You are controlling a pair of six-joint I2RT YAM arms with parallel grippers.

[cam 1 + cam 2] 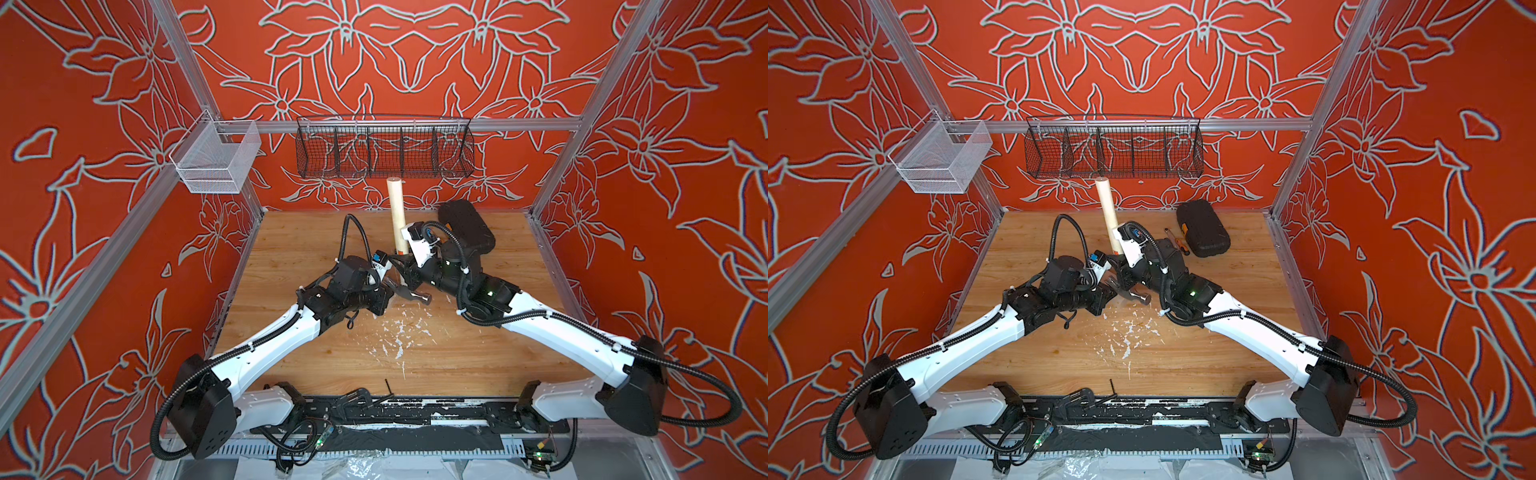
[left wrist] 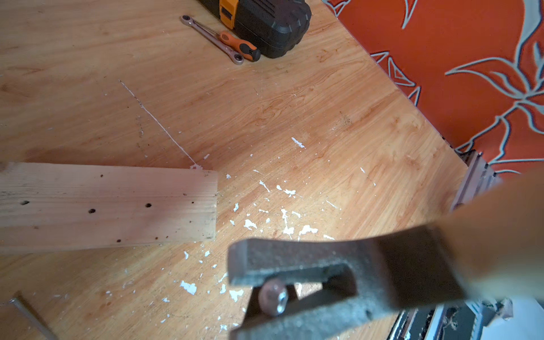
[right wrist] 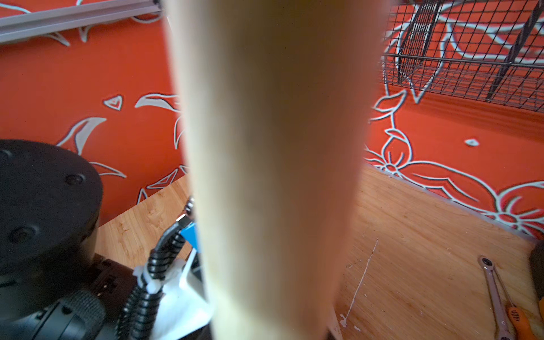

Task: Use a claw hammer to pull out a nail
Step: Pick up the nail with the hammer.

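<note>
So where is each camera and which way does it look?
Top views: high up front, looking down at the table; left arm and right arm show.
Left wrist: on the left arm, facing down at hammer and plank; its finger shows.
Right wrist: on the right arm, facing along the hammer handle toward the back wall; left arm shows.
Both wrist views share the wrench.

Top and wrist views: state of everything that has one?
claw hammer: gripped, handle tilted up, head down.
right hand: shut on claw hammer handle.
left hand: shut, at the hammer's claw.
wood block: lying flat, holes, no nail visible.
black case: closed.
</note>
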